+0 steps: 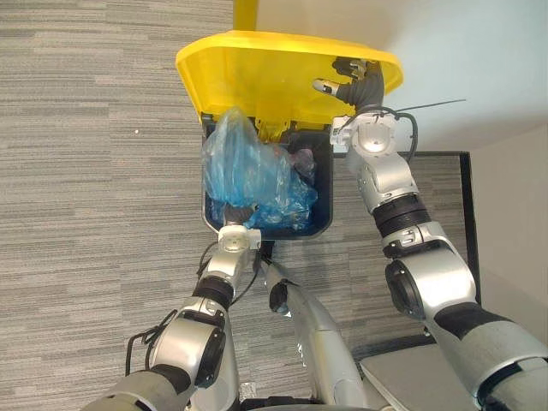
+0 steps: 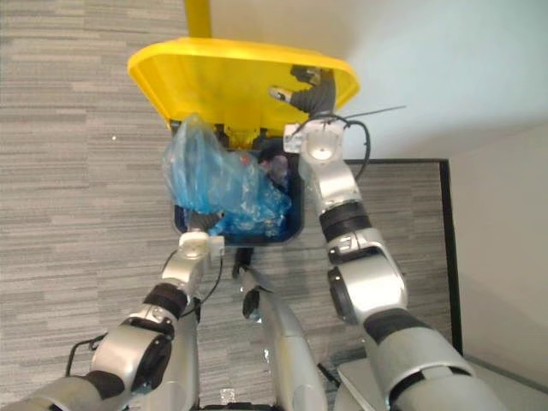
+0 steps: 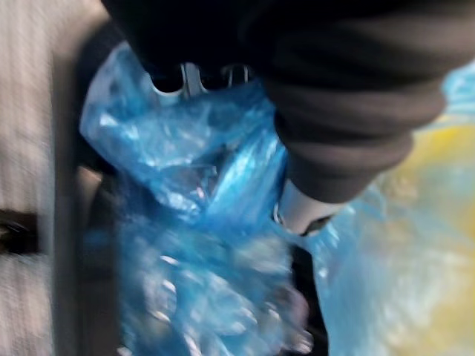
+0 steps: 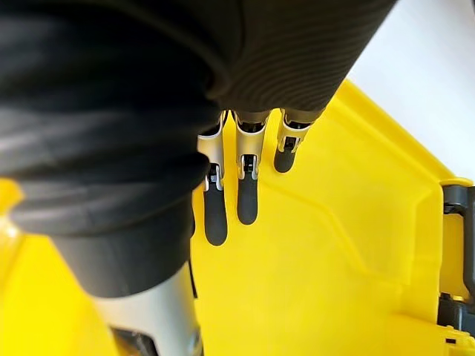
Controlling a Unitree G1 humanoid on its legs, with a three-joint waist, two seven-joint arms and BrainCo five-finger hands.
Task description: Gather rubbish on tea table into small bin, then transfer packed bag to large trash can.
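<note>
The large trash can (image 1: pixel 324 224) has a dark blue body, and its yellow lid (image 1: pixel 257 73) stands swung up and open. A packed blue plastic bag (image 1: pixel 248 167) sits in the can's mouth, its top poking above the rim. My left hand (image 1: pixel 237 214) is at the near rim with its fingers sunk into the bag (image 3: pixel 185 156) and its thumb (image 3: pixel 300 215) pressed against the plastic. My right hand (image 1: pixel 355 81) rests on the lid's underside with straight fingers (image 4: pixel 245 200) and holds the lid up. Pinkish rubbish lies in the can beside the bag.
The can stands on grey striped carpet (image 1: pixel 94 171), close to a white wall (image 1: pixel 462 60). A yellow post (image 1: pixel 246 13) rises behind the lid. A black-edged floor strip (image 1: pixel 465 223) runs along the right side.
</note>
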